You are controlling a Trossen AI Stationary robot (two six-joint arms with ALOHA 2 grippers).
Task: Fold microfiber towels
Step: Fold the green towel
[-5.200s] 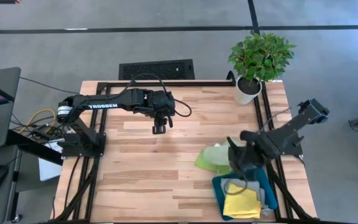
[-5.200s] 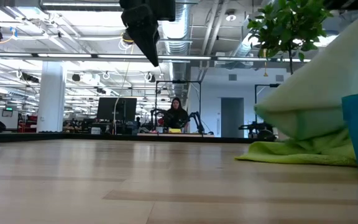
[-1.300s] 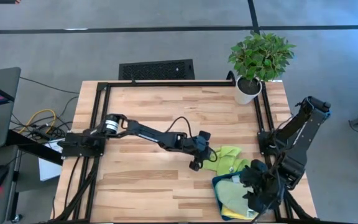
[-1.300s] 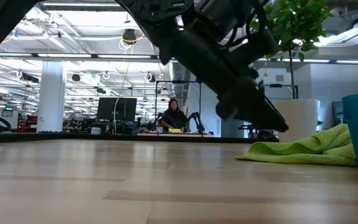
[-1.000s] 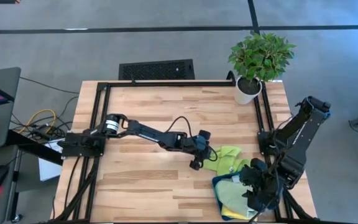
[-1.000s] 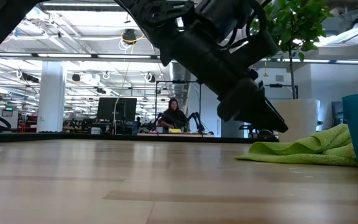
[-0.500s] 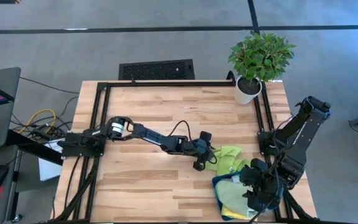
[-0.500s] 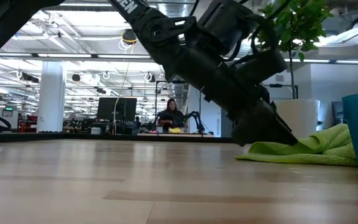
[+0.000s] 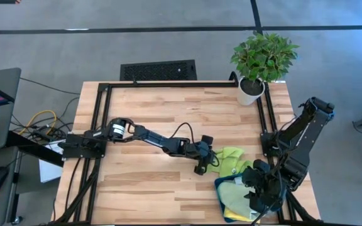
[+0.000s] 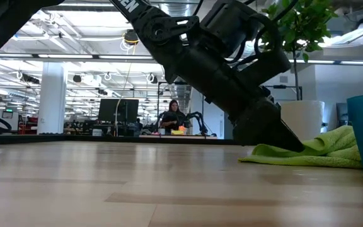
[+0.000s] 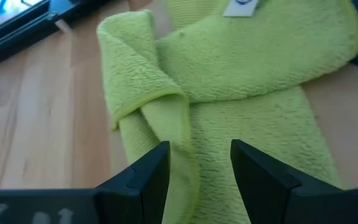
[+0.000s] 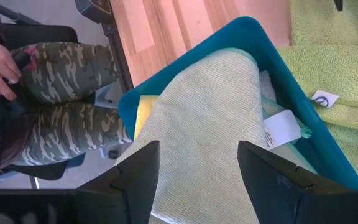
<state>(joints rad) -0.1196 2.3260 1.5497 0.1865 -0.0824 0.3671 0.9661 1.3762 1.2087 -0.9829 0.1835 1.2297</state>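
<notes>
Lime green towel (image 9: 229,160) lies between the left gripper's (image 9: 201,167) spread fingers (right gripper (image 9: 254,201) also spread).

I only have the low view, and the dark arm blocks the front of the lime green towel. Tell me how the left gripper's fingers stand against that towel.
Observer: The left gripper is open, its fingers astride a rolled edge of the lime green towel, as the left wrist view shows.
Operator: Report where the right gripper is.
Observer: The right gripper hovers over the teal tray at the table's near right corner, fingers open.
Operator: List what lies in that tray.
Observer: A sage green towel lies on top, with a bit of yellow towel showing under it.
Operator: Say whether the lime towel touches the tray.
Observer: In the high view it lies against the tray's far-left side.
</notes>
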